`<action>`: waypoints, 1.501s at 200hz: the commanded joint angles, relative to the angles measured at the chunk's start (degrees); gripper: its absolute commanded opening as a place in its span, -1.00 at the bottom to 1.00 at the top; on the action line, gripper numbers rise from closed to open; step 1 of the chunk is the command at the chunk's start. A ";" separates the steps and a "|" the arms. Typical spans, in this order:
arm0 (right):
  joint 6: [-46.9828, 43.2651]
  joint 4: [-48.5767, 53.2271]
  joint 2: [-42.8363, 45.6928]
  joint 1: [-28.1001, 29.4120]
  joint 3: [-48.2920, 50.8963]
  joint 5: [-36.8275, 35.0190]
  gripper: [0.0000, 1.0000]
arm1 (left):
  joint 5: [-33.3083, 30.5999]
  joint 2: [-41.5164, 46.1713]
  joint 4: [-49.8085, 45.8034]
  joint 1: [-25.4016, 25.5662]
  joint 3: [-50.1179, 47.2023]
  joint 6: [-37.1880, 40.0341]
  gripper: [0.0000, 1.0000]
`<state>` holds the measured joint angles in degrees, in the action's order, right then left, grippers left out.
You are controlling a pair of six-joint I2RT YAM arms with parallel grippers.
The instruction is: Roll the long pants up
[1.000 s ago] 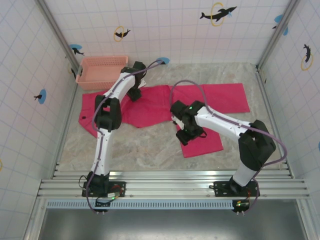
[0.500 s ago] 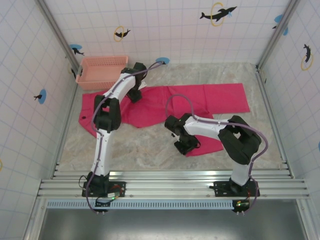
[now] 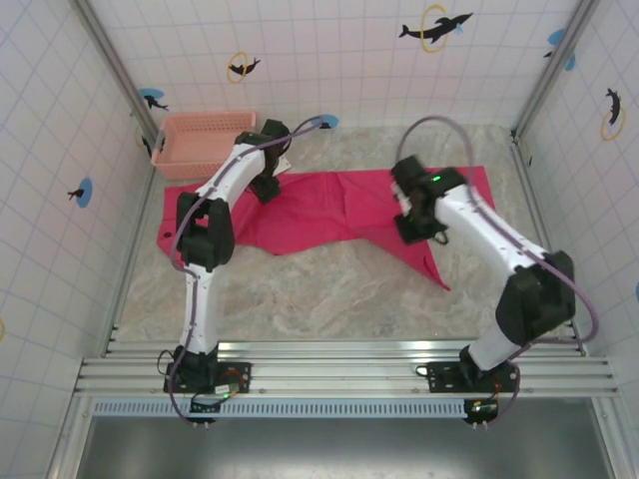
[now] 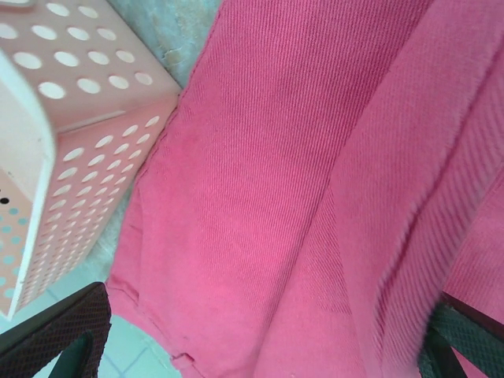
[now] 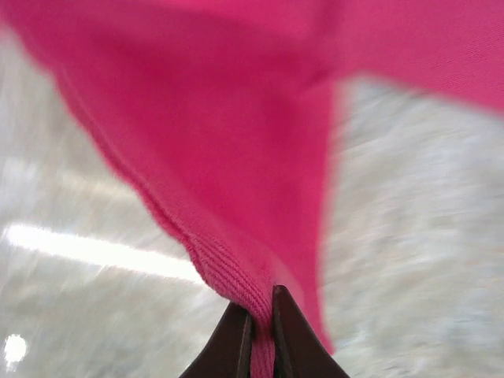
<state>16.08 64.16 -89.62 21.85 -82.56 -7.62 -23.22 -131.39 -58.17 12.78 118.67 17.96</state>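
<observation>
Since a second ago the right gripper (image 3: pixel 415 232) has moved a little toward the far side and slightly right, pulling one leg of the long pants (image 3: pixel 319 210) with it; from above, the pants lie on the table (image 3: pixel 300 289) with their long axis left to right, and the left gripper (image 3: pixel 266 188) is on them beside the basket (image 3: pixel 205 140). At the left wrist, the fingers (image 4: pixel 55 331) stand wide apart over the cloth, with the basket wall close on the left. At the right wrist, the fingers (image 5: pixel 236 339) are pressed together on a hem, lifted above the blurred table.

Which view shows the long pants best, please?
The top external view: the long pants lie spread across the table, nearly whole. The left wrist view gives a close patch beside the basket; the right wrist view, an edge pinched in the right tool.
</observation>
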 commanded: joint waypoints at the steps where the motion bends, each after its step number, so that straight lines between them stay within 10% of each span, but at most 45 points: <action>1: -7.01 4.69 -1.49 -7.61 -4.29 -3.48 -0.80 | -0.02 3.44 -1.01 0.62 -1.72 0.48 0.95; 48: -9.00 -1.60 -17.51 -20.01 -17.18 -3.47 -0.81 | 0.18 5.34 -1.24 0.98 -4.76 0.78 0.95; 163: -10.32 2.24 -53.13 -25.89 -63.30 -13.06 -0.67 | -0.24 9.88 -0.16 0.85 -13.40 3.84 0.95; 187: -7.91 2.16 -57.82 -25.91 -66.59 -14.17 0.16 | -1.85 11.31 -0.03 0.46 -14.87 4.59 0.95; 300: -4.29 -0.09 -44.58 -23.78 -53.72 -3.12 0.35 | -5.53 28.57 -3.34 0.70 -44.72 -6.42 0.75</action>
<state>12.51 65.17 -140.84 -2.33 -138.61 -12.64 -29.23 -102.24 -58.74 13.50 77.34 17.63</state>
